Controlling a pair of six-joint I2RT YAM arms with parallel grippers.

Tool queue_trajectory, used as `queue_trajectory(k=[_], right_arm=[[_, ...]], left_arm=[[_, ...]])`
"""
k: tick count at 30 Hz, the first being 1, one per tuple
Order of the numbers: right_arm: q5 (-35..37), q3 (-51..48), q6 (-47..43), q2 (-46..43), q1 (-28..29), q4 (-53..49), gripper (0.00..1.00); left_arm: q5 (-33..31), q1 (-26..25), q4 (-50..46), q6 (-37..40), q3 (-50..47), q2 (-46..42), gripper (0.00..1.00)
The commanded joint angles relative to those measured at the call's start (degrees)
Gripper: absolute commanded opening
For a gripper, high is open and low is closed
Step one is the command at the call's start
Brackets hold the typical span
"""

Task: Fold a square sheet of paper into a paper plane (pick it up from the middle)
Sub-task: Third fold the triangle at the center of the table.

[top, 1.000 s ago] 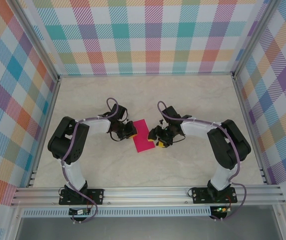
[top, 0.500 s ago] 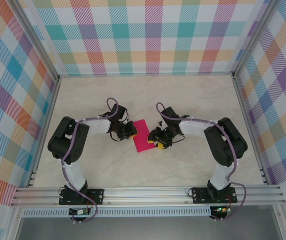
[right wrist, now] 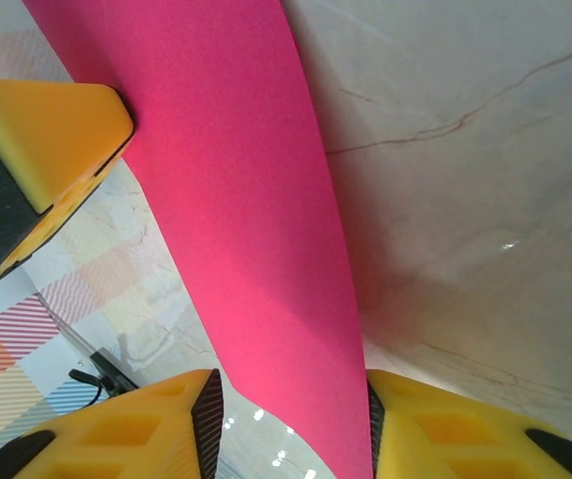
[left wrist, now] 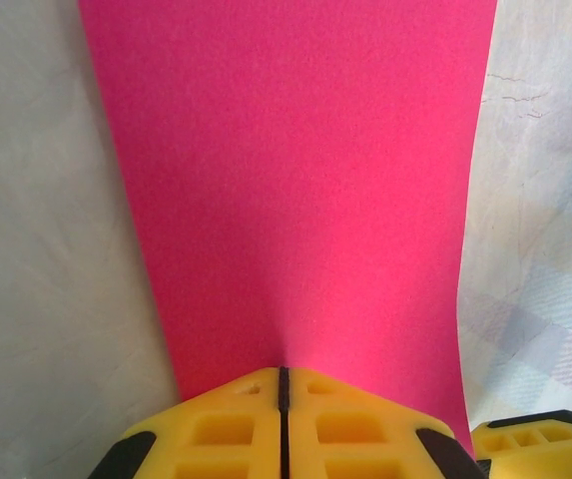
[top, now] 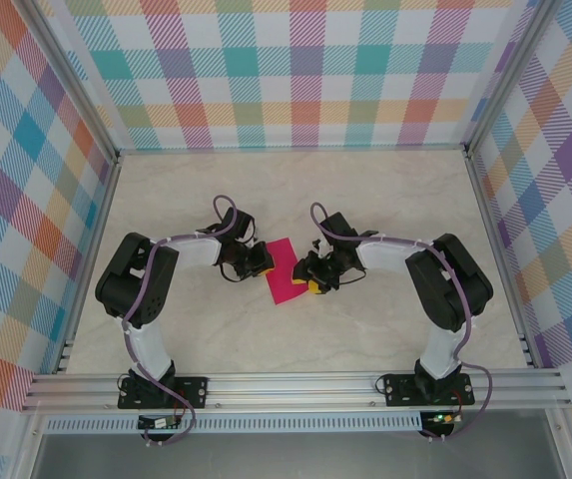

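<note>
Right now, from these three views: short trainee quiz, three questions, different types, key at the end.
1. True or false: the left gripper is shut on the paper.
2. Pick one. The jaws of the right gripper are: A) shut, off the paper; B) apart, with the paper between them; C) apart, with nothing between them.
3. Fill in: in the top view, the paper lies ___ the two grippers.

Key: 1 true; 2 B; 3 between.
</note>
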Motion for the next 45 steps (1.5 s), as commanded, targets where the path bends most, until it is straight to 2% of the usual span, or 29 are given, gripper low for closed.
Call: queue_trajectory(k=[1,3,10,14,21,30,45], right_arm=[[-0.6,-1.0,2.0,-1.9,0.3,1.4,0.38],[-0.1,-1.0,2.2,-2.2,0.3,0.6,0.35],[1.7,0.3,2.8,-2.2,0.3,-2.9,0.11],[2.0,0.9,3.5,-2.4,0.4,-4.4,0.09],[1.8,1.3,4.1,-2.6,0.7,-3.7,0.00],[2.0,3.5,4.0,-1.0,1.3,-6.0,0.00],[3.1,5.4,3.0,-0.4,1.5,-9.4,0.00]], left_arm=[[-4.0,0.1,-3.6,1.0,-2.3,2.6,0.09],[-4.1,0.0,-3.7,1.0,-2.2,2.5,0.08],[-3.9,0.1,-3.7,1.4,-2.1,1.3,0.08],[-4.5,0.1,-4.3,2.1,-1.5,0.4,0.08],[-4.1,0.1,-4.8,2.3,-0.8,0.5,0.08],[-1.2,0.1,-2.2,3.0,2.6,-4.8,0.09],[-6.7,0.1,-3.3,4.3,3.8,-1.1,0.07]])
